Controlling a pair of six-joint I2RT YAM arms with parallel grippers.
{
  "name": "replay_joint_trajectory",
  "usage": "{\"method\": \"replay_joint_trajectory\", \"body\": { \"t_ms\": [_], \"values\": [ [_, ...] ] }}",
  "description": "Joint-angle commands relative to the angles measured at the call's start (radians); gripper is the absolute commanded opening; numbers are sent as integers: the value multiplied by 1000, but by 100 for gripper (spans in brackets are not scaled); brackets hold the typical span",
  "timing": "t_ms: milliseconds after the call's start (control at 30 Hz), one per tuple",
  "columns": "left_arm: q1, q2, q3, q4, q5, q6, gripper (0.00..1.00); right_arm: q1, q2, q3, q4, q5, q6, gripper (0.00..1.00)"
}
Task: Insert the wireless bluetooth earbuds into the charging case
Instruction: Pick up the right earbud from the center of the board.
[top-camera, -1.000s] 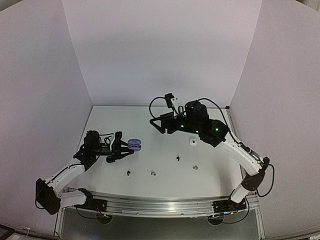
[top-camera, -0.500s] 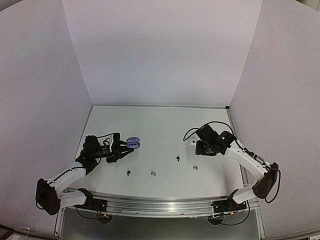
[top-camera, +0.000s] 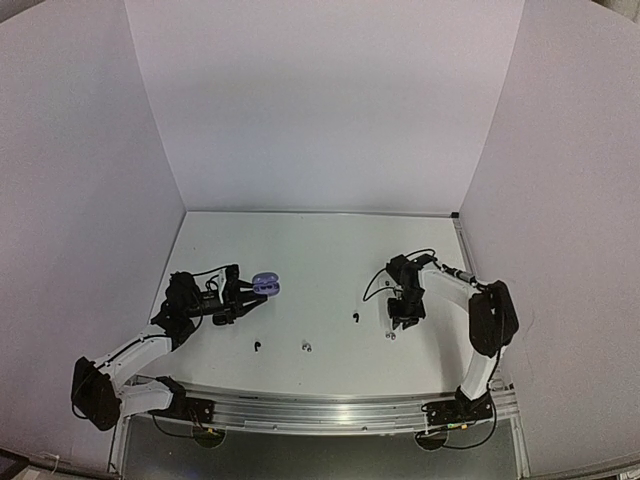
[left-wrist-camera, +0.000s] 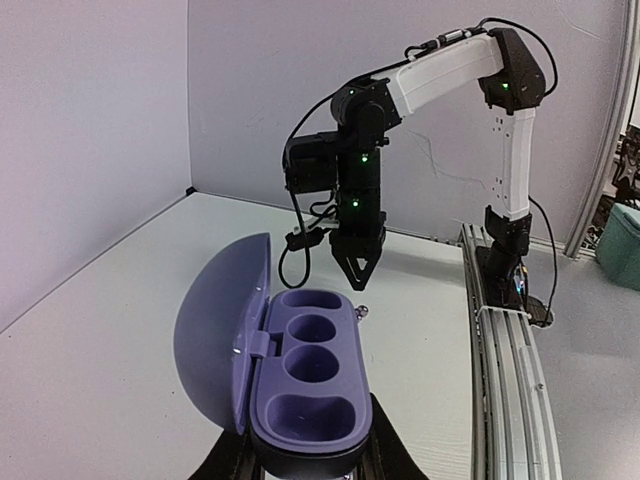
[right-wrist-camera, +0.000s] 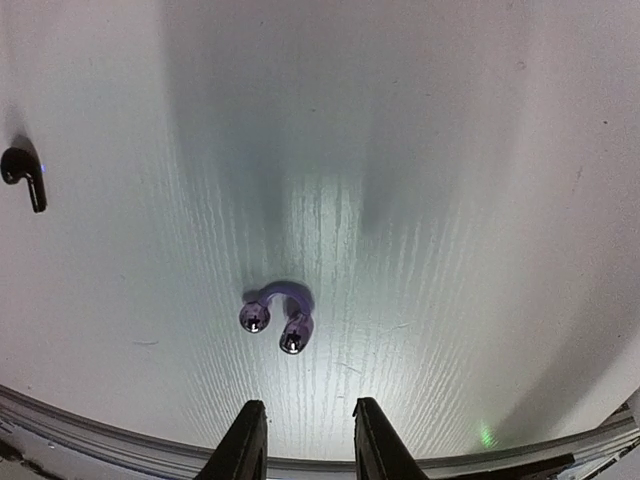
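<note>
White tabletop (top-camera: 320, 240), enclosed on three sides by plain pale walls (top-camera: 320, 100). A lilac earbud (right-wrist-camera: 275, 312), a small U-shaped clip with a shiny bead at each end, lies flat on the tabletop near the front rail (right-wrist-camera: 120, 435), directly below the right hand (right-wrist-camera: 305, 440). By its look it is very light, rigid and smooth, so an off-centre pinch would probably make it skid or flick away. The curved bridge between the beads seems the surest place to take hold, one finger on either side. A black earbud (right-wrist-camera: 25, 175) lies well apart to one side, and a greyish bud (top-camera: 306, 347) lies farther along the front of the tabletop. The charging case (left-wrist-camera: 310, 370), lilac with four empty wells (left-wrist-camera: 312, 362) in a row and its lid (left-wrist-camera: 215, 330) hinged open, is at the left. It is clamped low down in the left hand (left-wrist-camera: 305, 470), wells facing upward. The right hand points straight down, its two fingers narrowly apart with nothing between them, tips poised above the lilac earbud and not touching it. The right arm (top-camera: 470, 300) is folded sharply, its elbow raised high over the base. The left arm (top-camera: 140, 345) reaches forward low over the tabletop.
</note>
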Motion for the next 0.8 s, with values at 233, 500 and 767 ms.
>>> {"method": "replay_joint_trajectory", "body": {
  "t_ms": [233,500,767],
  "values": [
    [4,-5,9,35,-19,-4,0,1,120,66,-10,-45,-72,23],
    [8,-5,16,22,-21,-8,0,2,153,78,-9,-31,-73,18],
    [10,-3,18,20,-20,-5,0,2,155,54,-8,-28,-55,17]
  ]
}}
